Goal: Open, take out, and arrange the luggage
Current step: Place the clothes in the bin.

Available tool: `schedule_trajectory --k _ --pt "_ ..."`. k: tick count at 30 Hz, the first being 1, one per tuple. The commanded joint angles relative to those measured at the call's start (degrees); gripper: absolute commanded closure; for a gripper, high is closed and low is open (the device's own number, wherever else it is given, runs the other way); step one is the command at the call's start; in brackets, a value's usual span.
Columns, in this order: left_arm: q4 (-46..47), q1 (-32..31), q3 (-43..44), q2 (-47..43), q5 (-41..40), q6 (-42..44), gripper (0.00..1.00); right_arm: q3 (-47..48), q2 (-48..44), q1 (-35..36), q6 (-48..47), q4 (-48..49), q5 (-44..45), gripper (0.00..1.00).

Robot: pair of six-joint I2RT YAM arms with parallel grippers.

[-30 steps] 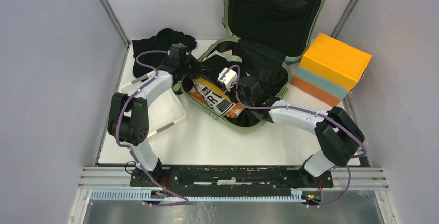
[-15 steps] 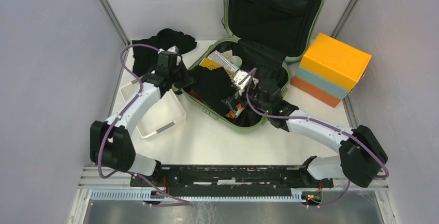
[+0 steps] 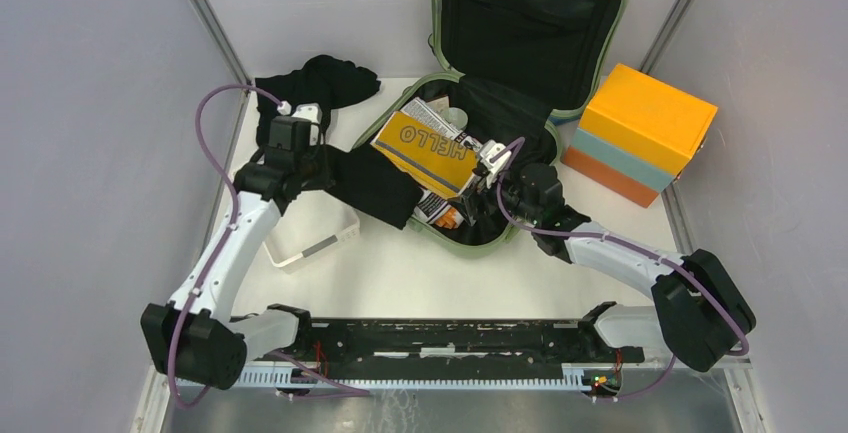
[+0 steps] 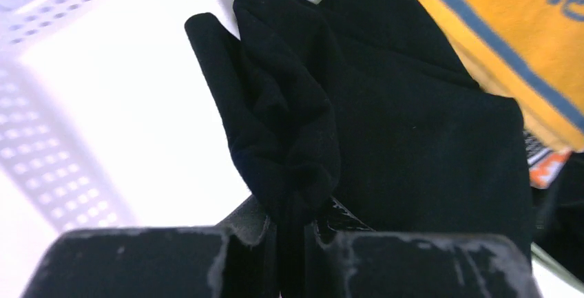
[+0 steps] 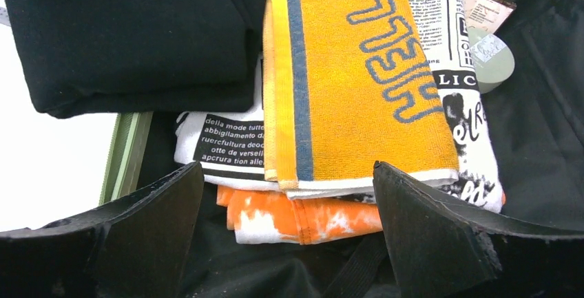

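Right now the luggage is sitting open at the back of the counter, its lid leaning upright against the rear wall and its lower shell lying flat. The left tool is pinching shut on a bunched corner of a black garment, which is draping over the shell's left rim toward the white basket. The right tool is hanging with its jaws wide apart, holding nothing, just above a folded stack inside the shell: a yellow towel on a newsprint-patterned cloth on an orange one. The main risk seems to be the garment's far edge, which is hanging above the stack beside the towel; pulling further could still drag the towel and skew the stack. The grip is only on a small fold, so the cloth may be slipping free under tension, or catching on the rim and shifting the shell. With jaws this wide, the right tool is also liable to be scooping several layers at once.
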Motion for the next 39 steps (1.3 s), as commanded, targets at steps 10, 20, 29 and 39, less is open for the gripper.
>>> schedule_trajectory --k 10,20,29,39 --pt "4.24 1.25 -6.81 -6.40 -26.32 20.53 0.98 -0.31 -0.11 -0.50 2.59 5.93 -2.98 0.02" --pt "18.83 5.33 -12.29 -4.01 -28.37 33.21 0.98 -1.54 -1.13 -0.52 2.85 7.06 -3.89 0.02" --pt "21.95 12.22 -8.02 3.78 -21.25 35.32 0.98 -2.51 -1.31 -0.53 4.52 8.47 -4.67 0.02" --pt "29.52 16.07 -3.30 19.12 -22.60 38.07 0.98 -3.03 -2.06 -0.52 4.77 8.83 -5.03 0.02"
